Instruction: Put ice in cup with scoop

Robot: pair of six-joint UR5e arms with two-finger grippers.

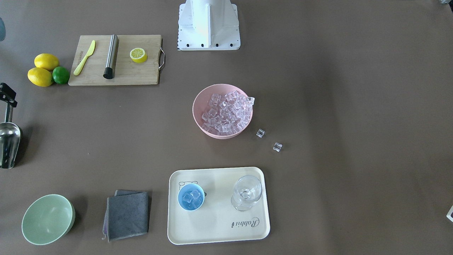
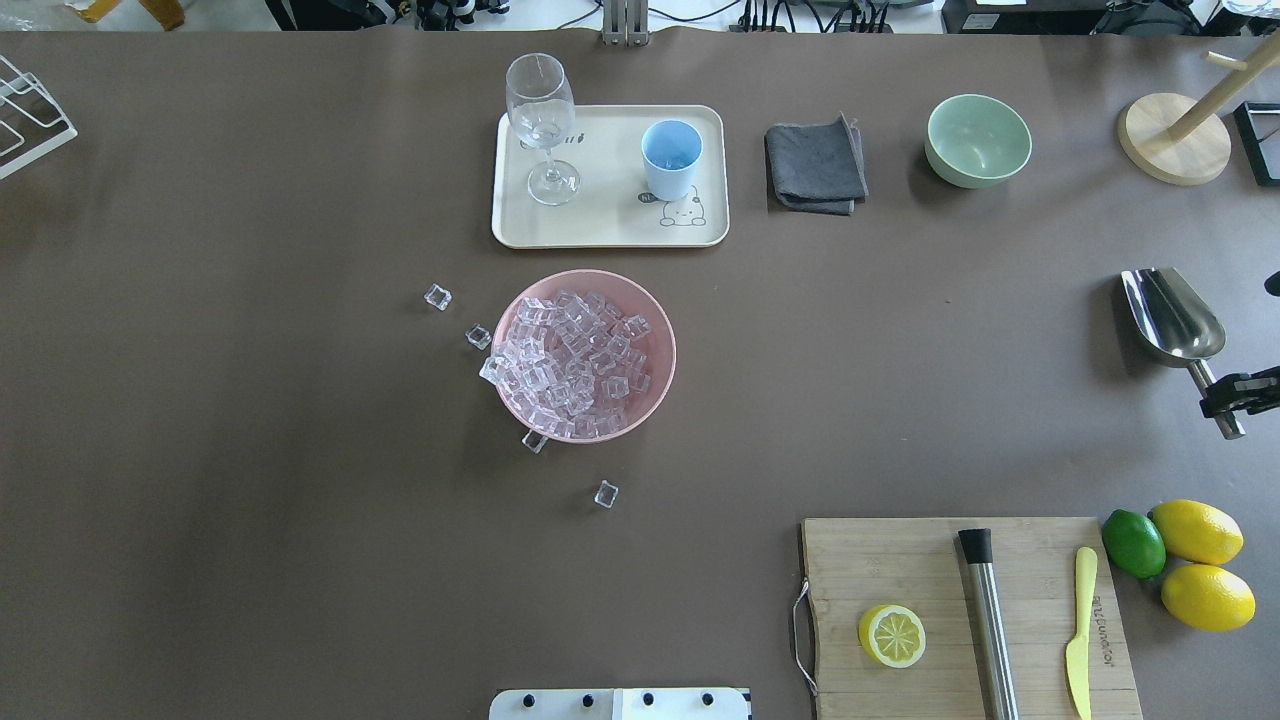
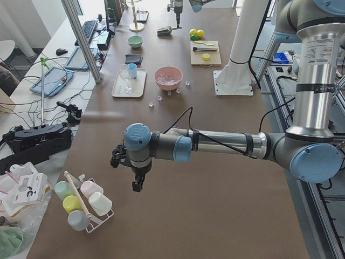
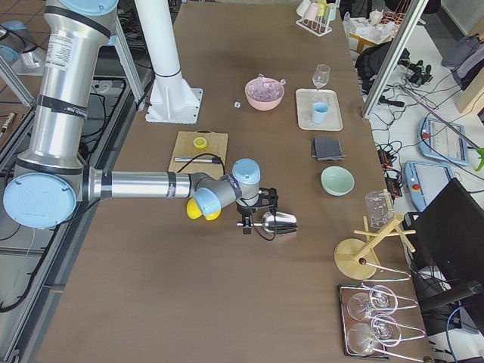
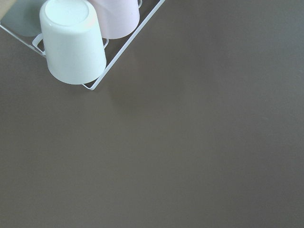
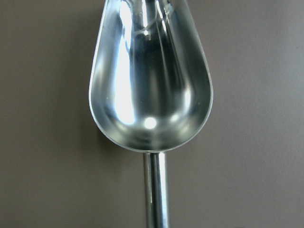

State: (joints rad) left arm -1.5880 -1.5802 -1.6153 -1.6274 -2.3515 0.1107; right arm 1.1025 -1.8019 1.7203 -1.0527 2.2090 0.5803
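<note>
Gripping: right gripper (image 2: 1238, 392) closed on the scoop's handle, holding the scoop (image 2: 1172, 316) on the brown table (image 2: 250, 450), trough up.
Scoop: steel trough (image 6: 151, 80) holds no cubes in the wrist view; it points away from the gripper, toward the pale green bowl (image 2: 978, 140) on the far side.
Left gripper: (image 3: 137, 182) hangs over the table's far left end, just beside a wire rack of upturned cups (image 5: 73, 40); seen only in the side view, so whether its jaws are open or closed cannot be told.
Cup: light-blue cup (image 1: 191, 197) stands on the cream tray (image 1: 219, 233), well apart from the right gripper and far off to the scoop's side; a few cubes lie inside it. A stemmed glass (image 1: 247, 193) stands on the same tray.
Ice: most of the ice (image 2: 575, 362) is heaped in the pink bowl (image 2: 660, 345), near the tray; four loose cubes (image 2: 437, 296) lie on the table around the bowl, beyond it from the scoop.
Behind the gripper: two lemons (image 2: 1200, 565), a lime (image 2: 1133, 543) and a cutting board (image 2: 900, 560) with a lemon half.
</note>
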